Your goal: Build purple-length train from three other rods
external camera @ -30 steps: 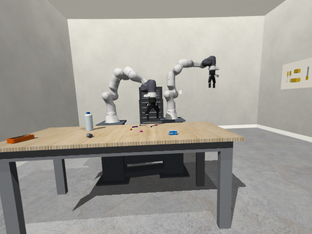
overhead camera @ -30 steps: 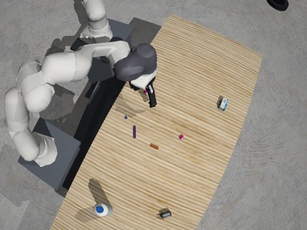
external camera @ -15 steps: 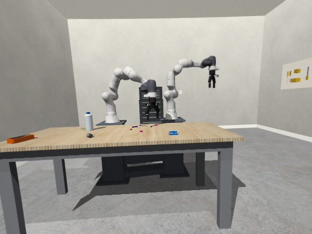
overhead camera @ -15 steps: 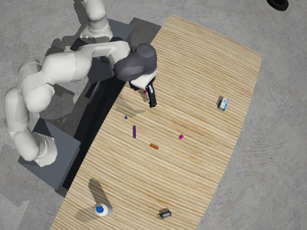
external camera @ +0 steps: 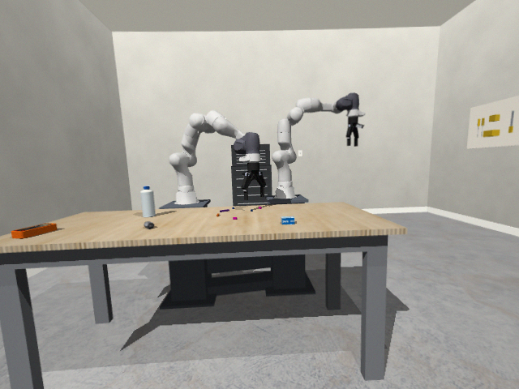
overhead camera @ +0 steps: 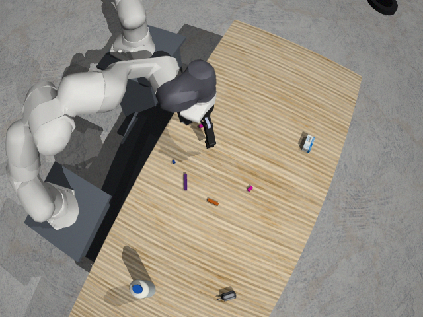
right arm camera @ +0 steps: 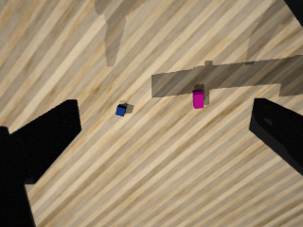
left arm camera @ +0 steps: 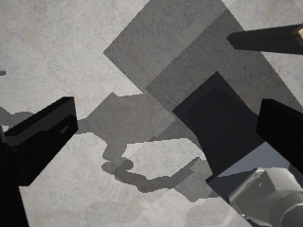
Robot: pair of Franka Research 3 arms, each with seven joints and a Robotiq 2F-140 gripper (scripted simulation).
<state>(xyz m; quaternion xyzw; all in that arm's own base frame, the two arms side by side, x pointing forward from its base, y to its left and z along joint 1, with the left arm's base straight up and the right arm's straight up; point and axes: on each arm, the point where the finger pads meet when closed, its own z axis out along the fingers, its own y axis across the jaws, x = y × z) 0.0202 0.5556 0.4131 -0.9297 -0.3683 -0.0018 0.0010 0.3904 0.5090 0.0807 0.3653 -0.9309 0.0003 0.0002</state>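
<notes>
Because the right gripper, spread wide, hung near the tabletop's robot-side edge, closing low risked sweeping the blue rod into the magenta rod.

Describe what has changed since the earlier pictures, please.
Nothing visibly changed. Both arms, the purple rod, orange rod and white bottle stayed put; nothing was taken hold of or let go.
</notes>
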